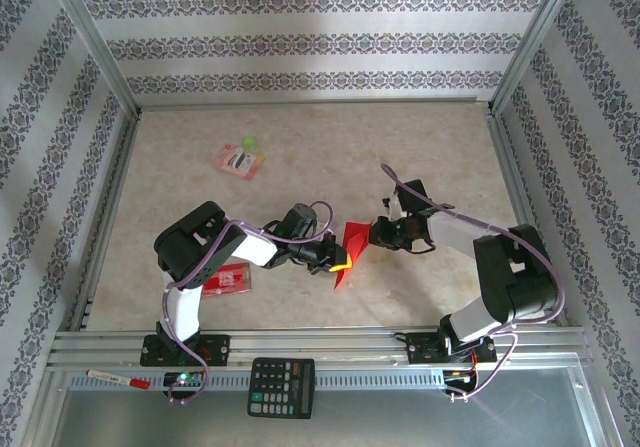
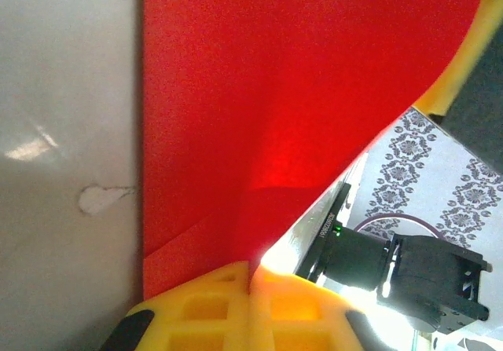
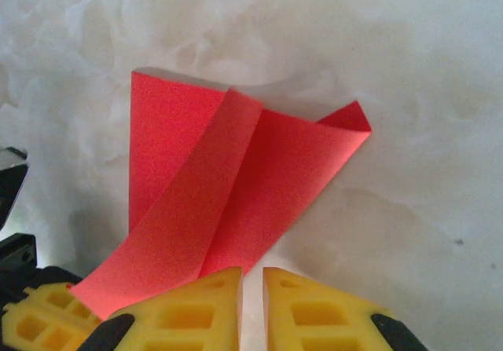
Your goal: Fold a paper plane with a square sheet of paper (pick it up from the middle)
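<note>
**A:** How far along are we with the plane?

**B:** Partway at best, we'd judge. On the table (image 1: 420,147), between the left arm (image 1: 200,242) and the right arm (image 1: 510,267), the paper (image 1: 355,242) sits at the near middle. It is not a flat square. From the right wrist we see one flap laid slantwise over the rest along a firm crease, and a far corner curling up.

**A:** So we have no dart yet?

**B:** No. We see no pointed nose, no centre crease down its length and no wings. All of that looks left to do.

**A:** Which of our jaws has it?

**B:** The left jaws are pressed together on one edge, with the sheet rising straight from between the pads (image 2: 212,296). The right jaws stand a sliver apart, with the table showing through the gap and the paper's edge at their tips. We don't think they are nipping it. Whether the sheet rests on the table or hangs clear of it, we cannot tell.

**A:** Any containers we should count?

**B:** None open. The far packet (image 1: 240,159) lies toward the back left, well apart from the paper, and the near packet (image 1: 232,279) is partly under the left arm. Both look closed, so we cannot tell what is inside. A green thing (image 1: 250,143) sits just beside the far packet, too small for us to name
</note>
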